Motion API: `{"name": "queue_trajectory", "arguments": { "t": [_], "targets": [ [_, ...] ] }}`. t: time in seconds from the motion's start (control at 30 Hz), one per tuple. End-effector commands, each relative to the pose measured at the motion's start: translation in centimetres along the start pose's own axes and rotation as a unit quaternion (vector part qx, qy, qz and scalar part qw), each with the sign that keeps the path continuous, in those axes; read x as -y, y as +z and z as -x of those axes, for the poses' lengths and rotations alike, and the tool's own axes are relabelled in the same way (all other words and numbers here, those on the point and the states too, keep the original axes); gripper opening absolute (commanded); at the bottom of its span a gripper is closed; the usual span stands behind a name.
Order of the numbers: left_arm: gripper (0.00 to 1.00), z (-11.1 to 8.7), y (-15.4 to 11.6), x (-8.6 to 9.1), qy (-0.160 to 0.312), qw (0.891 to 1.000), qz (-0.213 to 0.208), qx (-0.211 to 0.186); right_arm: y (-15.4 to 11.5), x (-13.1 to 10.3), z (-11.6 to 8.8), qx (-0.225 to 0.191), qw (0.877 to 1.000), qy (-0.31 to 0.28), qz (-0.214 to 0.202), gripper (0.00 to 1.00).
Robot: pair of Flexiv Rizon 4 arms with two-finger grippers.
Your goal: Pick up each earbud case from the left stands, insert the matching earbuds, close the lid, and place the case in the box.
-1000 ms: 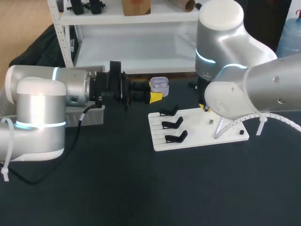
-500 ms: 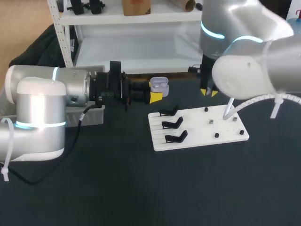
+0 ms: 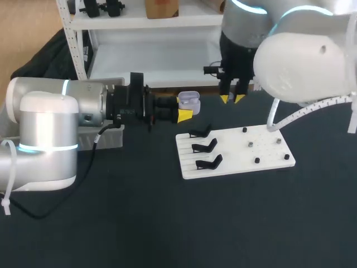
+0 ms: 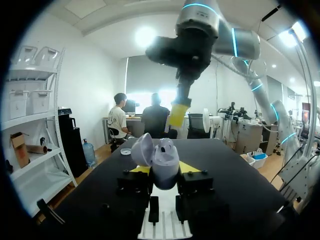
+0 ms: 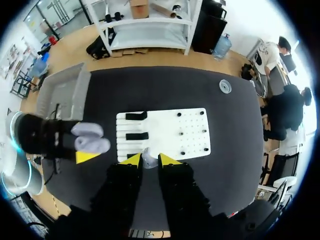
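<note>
Currently, left end effector (image 3: 183,108) grips the open earbud case (image 3: 191,101); right end effector (image 3: 231,99), upper centre, pinches an earbud (image 5: 148,159).

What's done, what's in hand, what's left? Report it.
Done: the case is off the stands, lid open, clamped in the left gripper. In hand: the right gripper, near it, grips a white earbud. Left: seat the earbud, close the lid, put the case in the box.
</note>
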State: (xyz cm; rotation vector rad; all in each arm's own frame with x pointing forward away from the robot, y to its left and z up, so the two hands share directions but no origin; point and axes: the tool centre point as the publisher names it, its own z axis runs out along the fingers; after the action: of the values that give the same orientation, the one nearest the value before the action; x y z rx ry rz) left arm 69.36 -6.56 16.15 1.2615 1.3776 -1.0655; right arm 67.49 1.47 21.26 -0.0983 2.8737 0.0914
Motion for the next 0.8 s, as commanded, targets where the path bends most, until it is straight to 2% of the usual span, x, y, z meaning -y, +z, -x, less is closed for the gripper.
{"name": "queue_trajectory", "arguments": {
  "t": [0.03,0.33,0.8],
  "targets": [
    [0.00,0.0,0.0,0.1,0.000,1.000,0.002,0.001,-4.2,-0.9,-2.0,0.009,1.000,-0.017,0.008,0.00],
    [0.00,0.0,0.0,0.1,0.000,1.000,0.002,0.001,-6.3,-4.2,-3.2,0.015,0.996,-0.083,0.043,0.00],
    [0.00,0.0,0.0,0.1,0.000,1.000,0.002,0.001,-4.1,-8.7,-2.4,0.002,0.982,-0.181,0.054,0.00]
  ]
}}
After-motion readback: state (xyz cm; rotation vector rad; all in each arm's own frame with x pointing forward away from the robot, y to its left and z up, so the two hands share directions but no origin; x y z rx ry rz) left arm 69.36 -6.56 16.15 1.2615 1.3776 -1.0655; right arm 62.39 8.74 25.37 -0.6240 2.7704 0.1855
